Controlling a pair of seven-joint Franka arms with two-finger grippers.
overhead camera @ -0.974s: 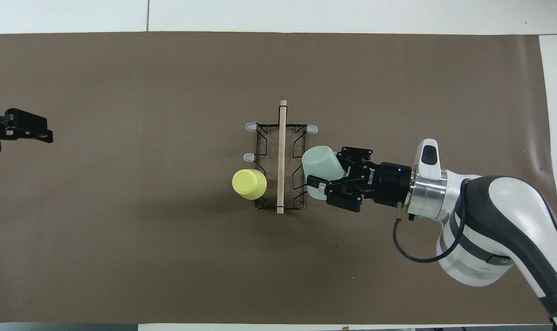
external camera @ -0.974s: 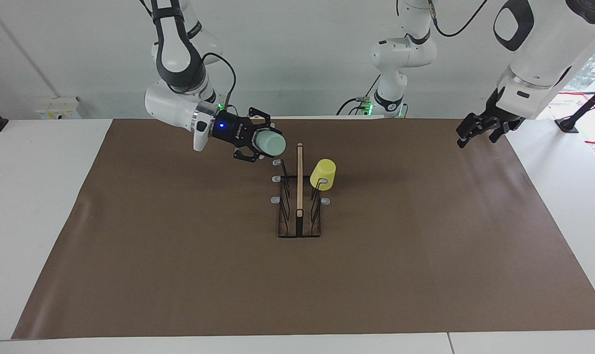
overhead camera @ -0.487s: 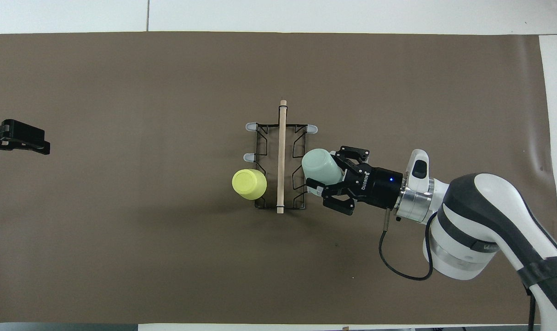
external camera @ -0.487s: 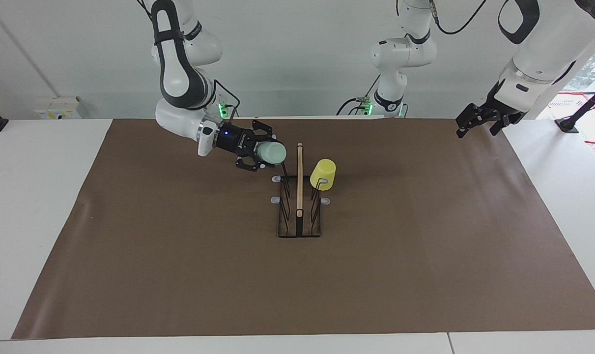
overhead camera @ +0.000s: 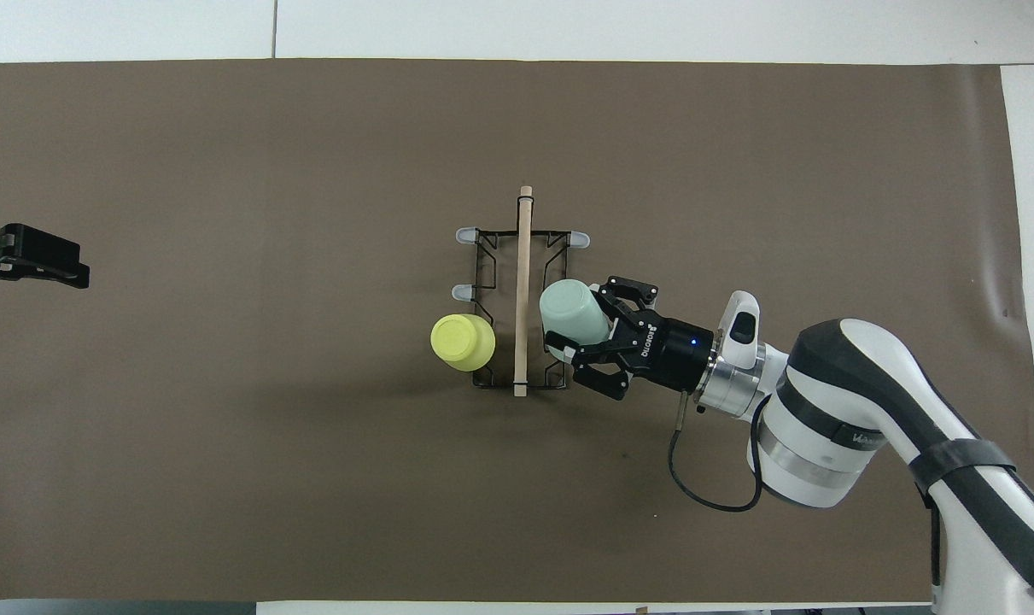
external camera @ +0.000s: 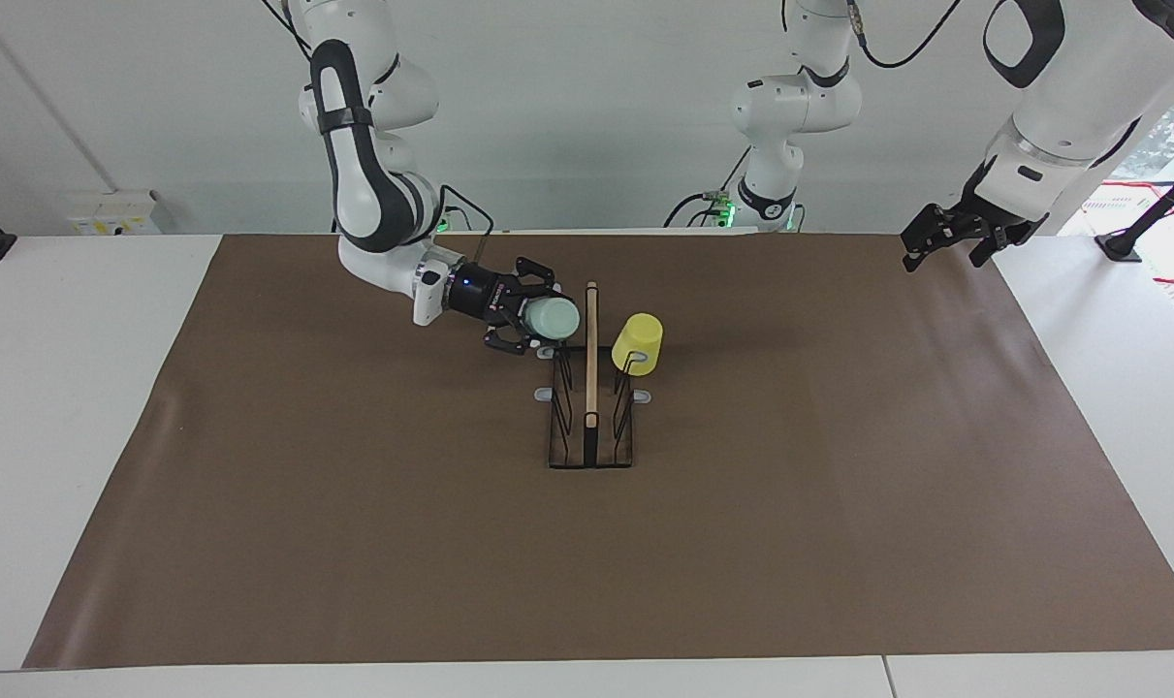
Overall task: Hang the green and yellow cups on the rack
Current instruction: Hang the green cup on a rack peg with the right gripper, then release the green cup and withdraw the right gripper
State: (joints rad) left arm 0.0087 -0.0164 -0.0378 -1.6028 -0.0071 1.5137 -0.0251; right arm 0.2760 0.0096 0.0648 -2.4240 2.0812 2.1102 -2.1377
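The yellow cup [external camera: 637, 343] already hangs on the rack [external camera: 590, 388] at the mat's middle. The right gripper [external camera: 531, 320], clamped on the green cup [external camera: 554, 319], holds it over the rack's free side; next it must seat the cup on a prong. The left gripper [external camera: 943, 238] waits, fingers apart, over the mat's left edge.

One camera faces the robots from high across the desk [external camera: 111, 388]; another looks steeply down; both share the rack [external camera: 589, 407].
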